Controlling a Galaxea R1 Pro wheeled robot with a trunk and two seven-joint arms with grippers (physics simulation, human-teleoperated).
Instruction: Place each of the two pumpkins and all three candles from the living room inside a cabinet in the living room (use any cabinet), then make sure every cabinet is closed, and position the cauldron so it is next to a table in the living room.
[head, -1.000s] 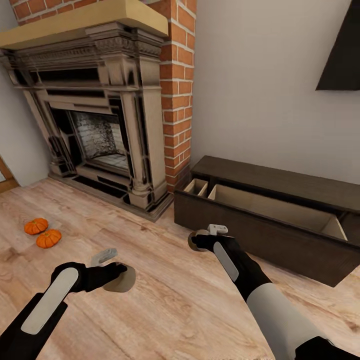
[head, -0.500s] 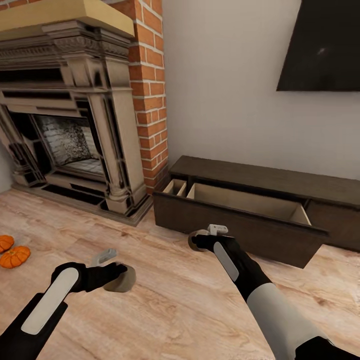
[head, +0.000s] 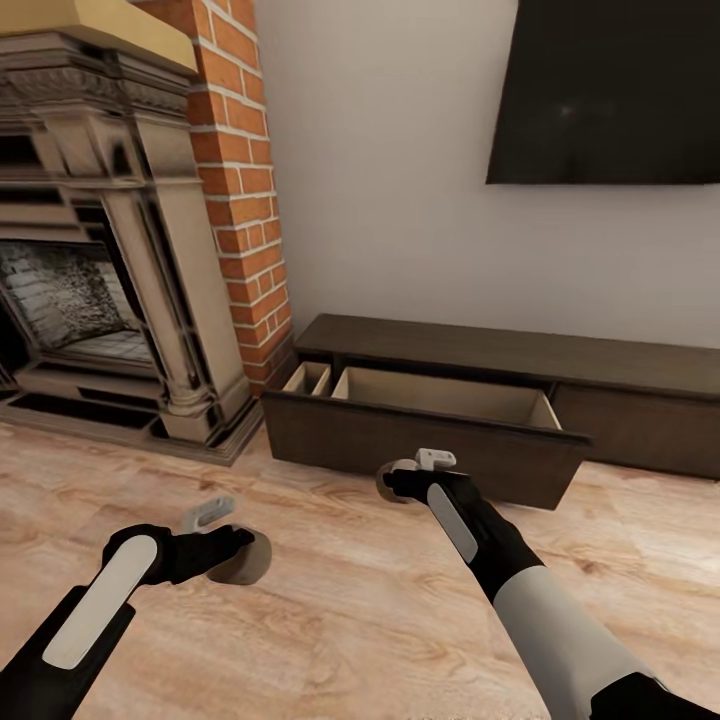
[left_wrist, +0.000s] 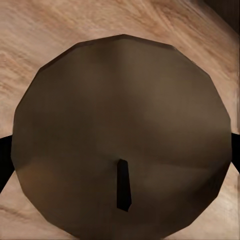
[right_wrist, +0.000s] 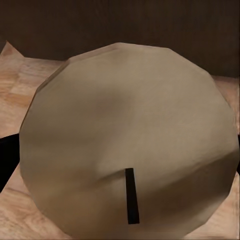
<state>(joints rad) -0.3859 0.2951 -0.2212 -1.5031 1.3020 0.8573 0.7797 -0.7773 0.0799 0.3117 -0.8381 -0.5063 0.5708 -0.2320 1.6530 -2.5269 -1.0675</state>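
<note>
Swinging to the right since the earlier frames, the head camera is carrying the whole scene leftward: the two orange pumpkins on the floor have slid out of the picture, the fireplace is now cut by the left edge, and the low cabinet is sitting nearer the middle. Both arms are keeping the same places in the frame.

The long, low dark-brown wooden cabinet is standing against the pale wall in the middle right of the frame, its wide drawer pulled out toward the robot and showing a light wooden inside with a narrow compartment at its left end. A flat black screen is hanging on the wall in the upper right. The ornate grey stone fireplace and its red brick column are filling the upper left.

The left gripper, in the lower left, is gripping a short dark-brown stubby candle between its fingers, above the light wooden plank floor. The right gripper, near the centre, is clamping a second candle of a lighter tan-brown shade, just in front of the drawer's dark front panel.
</note>
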